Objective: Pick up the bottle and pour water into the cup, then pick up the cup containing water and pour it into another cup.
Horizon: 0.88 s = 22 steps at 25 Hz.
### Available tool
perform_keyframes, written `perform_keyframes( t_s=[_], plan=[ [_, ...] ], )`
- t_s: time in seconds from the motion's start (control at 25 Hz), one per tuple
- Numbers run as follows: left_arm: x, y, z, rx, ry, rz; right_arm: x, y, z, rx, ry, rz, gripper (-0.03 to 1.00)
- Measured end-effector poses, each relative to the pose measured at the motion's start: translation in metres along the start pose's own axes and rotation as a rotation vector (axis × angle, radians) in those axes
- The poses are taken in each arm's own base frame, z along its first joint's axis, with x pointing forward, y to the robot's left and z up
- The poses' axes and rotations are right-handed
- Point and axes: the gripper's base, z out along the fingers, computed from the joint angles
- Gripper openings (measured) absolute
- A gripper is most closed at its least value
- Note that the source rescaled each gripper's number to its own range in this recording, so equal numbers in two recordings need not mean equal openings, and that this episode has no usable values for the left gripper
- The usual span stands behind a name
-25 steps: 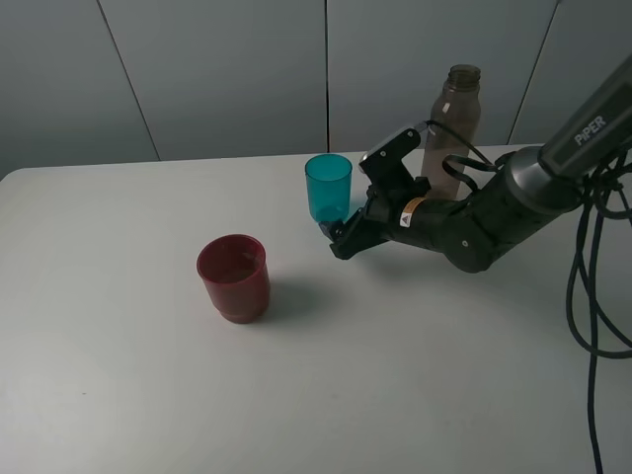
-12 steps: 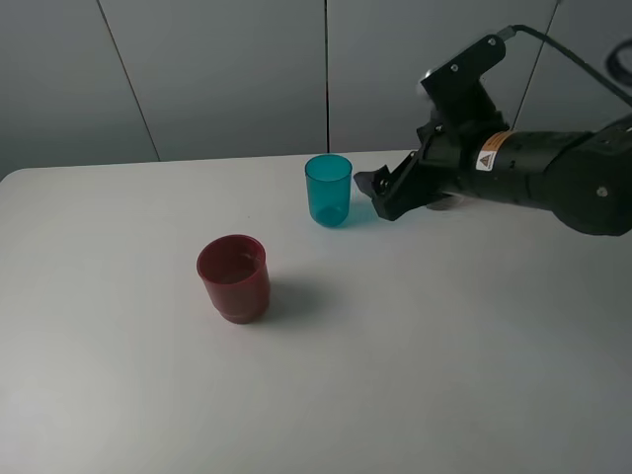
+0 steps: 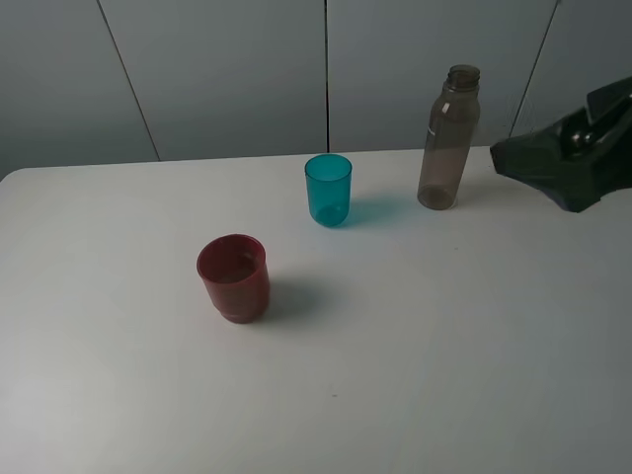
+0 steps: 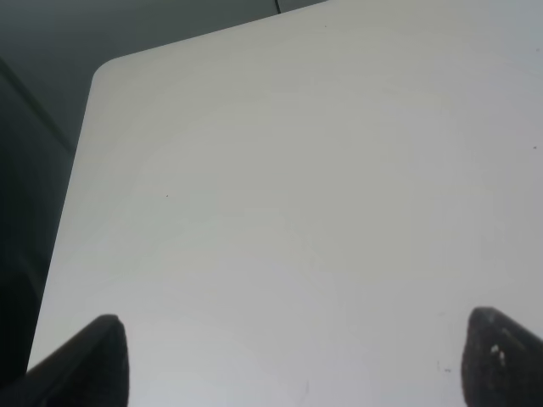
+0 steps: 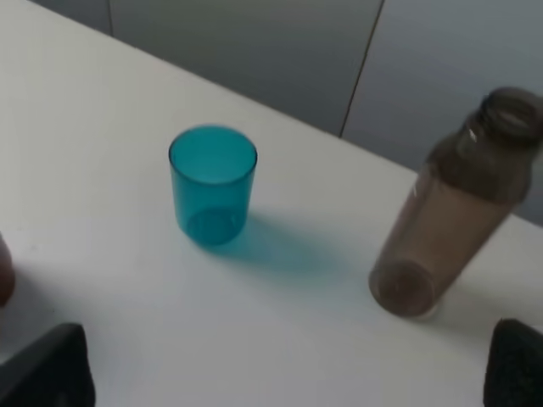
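On the white table [image 3: 415, 336] before grey wall panels [image 3: 227, 69], both grippers' fingers [image 5: 42, 373] gape empty.

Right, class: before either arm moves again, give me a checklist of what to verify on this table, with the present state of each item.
1. Bottle upright on the table: ok.
2. Teal cup upright, mouth open, apart from the bottle: ok.
3. Red cup upright, standing alone nearer the front: ok.
4. Right gripper open and holding nothing: ok.
5. Left gripper open over bare table: ok.
6. Water level in each cup: cannot tell.
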Motion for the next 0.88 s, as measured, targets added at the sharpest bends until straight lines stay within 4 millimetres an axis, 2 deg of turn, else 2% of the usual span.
perform_keyframes(
  t_s=[0.2, 0.32, 0.44, 0.64, 0.76, 0.88],
  plan=[
    [0.000, 0.000, 0.000, 0.000, 0.000, 0.000, 0.036, 0.004, -0.060, -0.039, 0.085, 0.060, 1.00],
    [0.000, 0.000, 0.000, 0.000, 0.000, 0.000, 0.058, 0.006, -0.087, -0.056, 0.110, 0.070, 1.00],
    [0.000, 0.000, 0.000, 0.000, 0.000, 0.000, 0.077, 0.008, -0.106, -0.058, 0.093, 0.071, 1.00],
    [0.000, 0.000, 0.000, 0.000, 0.000, 0.000, 0.099, 0.009, -0.123, -0.050, -0.044, 0.076, 1.00],
    [0.000, 0.000, 0.000, 0.000, 0.000, 0.000, 0.111, 0.010, -0.123, -0.047, -0.085, 0.079, 1.00],
    [0.000, 0.000, 0.000, 0.000, 0.000, 0.000, 0.112, 0.011, -0.119, -0.049, -0.090, 0.082, 1.00]
  ],
)
